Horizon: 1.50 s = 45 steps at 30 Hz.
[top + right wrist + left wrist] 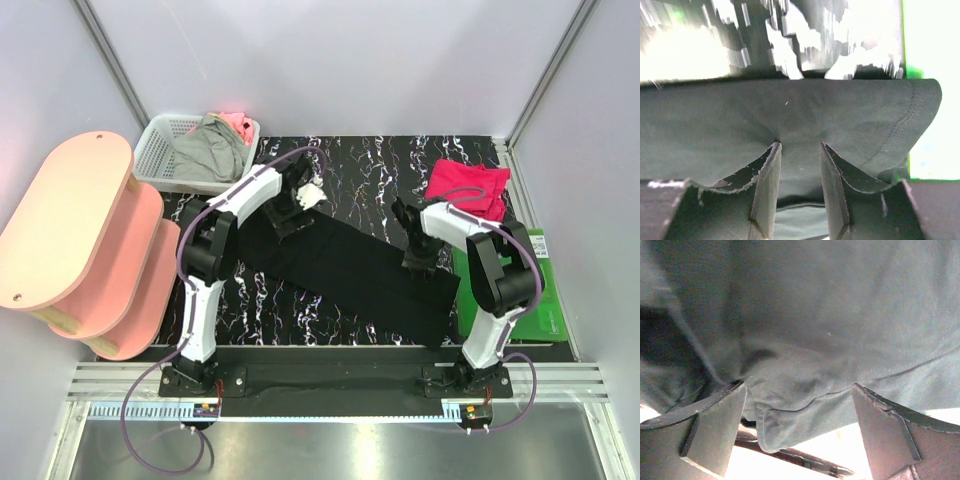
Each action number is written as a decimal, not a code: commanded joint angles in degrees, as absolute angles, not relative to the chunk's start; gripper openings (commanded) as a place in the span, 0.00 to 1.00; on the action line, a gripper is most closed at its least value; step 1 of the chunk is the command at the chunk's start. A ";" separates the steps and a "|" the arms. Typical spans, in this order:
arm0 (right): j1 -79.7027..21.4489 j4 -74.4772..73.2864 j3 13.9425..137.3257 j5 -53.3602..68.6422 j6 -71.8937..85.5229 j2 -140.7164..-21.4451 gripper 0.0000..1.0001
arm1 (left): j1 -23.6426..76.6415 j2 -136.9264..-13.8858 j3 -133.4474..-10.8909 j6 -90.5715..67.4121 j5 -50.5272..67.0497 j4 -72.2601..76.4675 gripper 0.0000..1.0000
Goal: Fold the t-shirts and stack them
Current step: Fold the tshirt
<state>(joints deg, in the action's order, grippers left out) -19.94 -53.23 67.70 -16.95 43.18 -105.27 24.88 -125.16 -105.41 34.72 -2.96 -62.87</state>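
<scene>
The black t-shirt (350, 272) lies in a long diagonal band across the marbled table (370, 180). My left gripper (290, 212) is at the shirt's far left end. In the left wrist view it (799, 387) is open, its fingers wide apart around the shirt's hem (790, 415). My right gripper (415, 258) is on the shirt's right part. In the right wrist view it (799, 145) is part open over the black cloth (740, 115). The crimson-pink t-shirt (468, 186) lies crumpled at the back right, apart from both grippers. The daisy print is hidden.
A white lattice basket (160, 140) with grey-green and pink cloth stands at the back left. A pink tiered shelf (80, 230) fills the left side. A flat green board (545, 300) lies at the table's right edge, partly under the right arm.
</scene>
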 commanded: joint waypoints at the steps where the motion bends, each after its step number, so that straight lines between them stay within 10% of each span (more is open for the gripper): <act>1: -25.04 -54.23 61.80 -14.86 47.63 -97.93 0.44 | 24.78 -128.66 -110.73 34.89 -1.76 -62.49 0.93; 23: -32.61 -56.52 57.39 -11.52 53.09 -93.16 0.44 | 30.32 -145.98 -136.76 34.20 -4.92 -61.70 0.98; 45: -31.47 -58.80 64.60 -18.80 48.69 -97.21 0.45 | 22.94 -114.87 -96.42 22.59 -0.35 -52.47 0.95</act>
